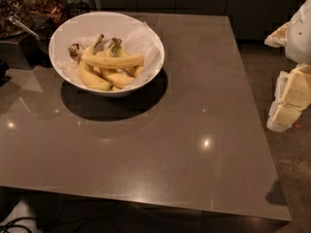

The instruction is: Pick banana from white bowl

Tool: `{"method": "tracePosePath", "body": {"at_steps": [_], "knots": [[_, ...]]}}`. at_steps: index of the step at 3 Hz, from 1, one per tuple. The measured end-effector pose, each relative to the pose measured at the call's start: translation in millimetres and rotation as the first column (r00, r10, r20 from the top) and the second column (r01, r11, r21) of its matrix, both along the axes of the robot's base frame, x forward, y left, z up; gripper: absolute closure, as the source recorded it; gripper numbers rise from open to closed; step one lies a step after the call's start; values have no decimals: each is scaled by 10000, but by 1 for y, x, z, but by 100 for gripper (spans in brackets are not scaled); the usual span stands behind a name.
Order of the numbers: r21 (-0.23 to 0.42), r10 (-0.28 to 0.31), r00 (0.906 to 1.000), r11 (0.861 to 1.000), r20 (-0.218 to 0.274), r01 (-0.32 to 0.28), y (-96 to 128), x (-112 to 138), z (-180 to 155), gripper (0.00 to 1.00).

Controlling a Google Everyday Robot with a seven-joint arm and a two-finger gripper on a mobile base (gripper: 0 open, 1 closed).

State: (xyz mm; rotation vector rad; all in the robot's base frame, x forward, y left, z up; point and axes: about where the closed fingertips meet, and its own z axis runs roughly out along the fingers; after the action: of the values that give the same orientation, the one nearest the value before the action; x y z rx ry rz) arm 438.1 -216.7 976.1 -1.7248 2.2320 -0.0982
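The white bowl (65,28) stands at the far left of the brown table (160,144), lined with thin white paper. Several bananas lie in it. The banana (109,60), long, nearly straight and pale yellow with a dark stub stem at its left end, lies across the top of the others. The shorter curved bananas (95,79) lie under it. The gripper (289,98) is at the right edge of the view, beyond the table's right side and far from the bowl.
Glass jars with brown contents (46,4) and a metal scoop stand behind the bowl at the far left. Dark cabinets run along the back. The floor (291,178) shows to the right of the table. Cables lie at bottom left.
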Motion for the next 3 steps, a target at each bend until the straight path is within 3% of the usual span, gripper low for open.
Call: {"method": "tracePosePath", "body": {"at_steps": [2, 3], "knots": [[-101, 142, 9999, 9999, 98, -141, 8, 2, 5, 0], [-406, 550, 9985, 9977, 36, -548, 37, 10, 19, 0]]}}
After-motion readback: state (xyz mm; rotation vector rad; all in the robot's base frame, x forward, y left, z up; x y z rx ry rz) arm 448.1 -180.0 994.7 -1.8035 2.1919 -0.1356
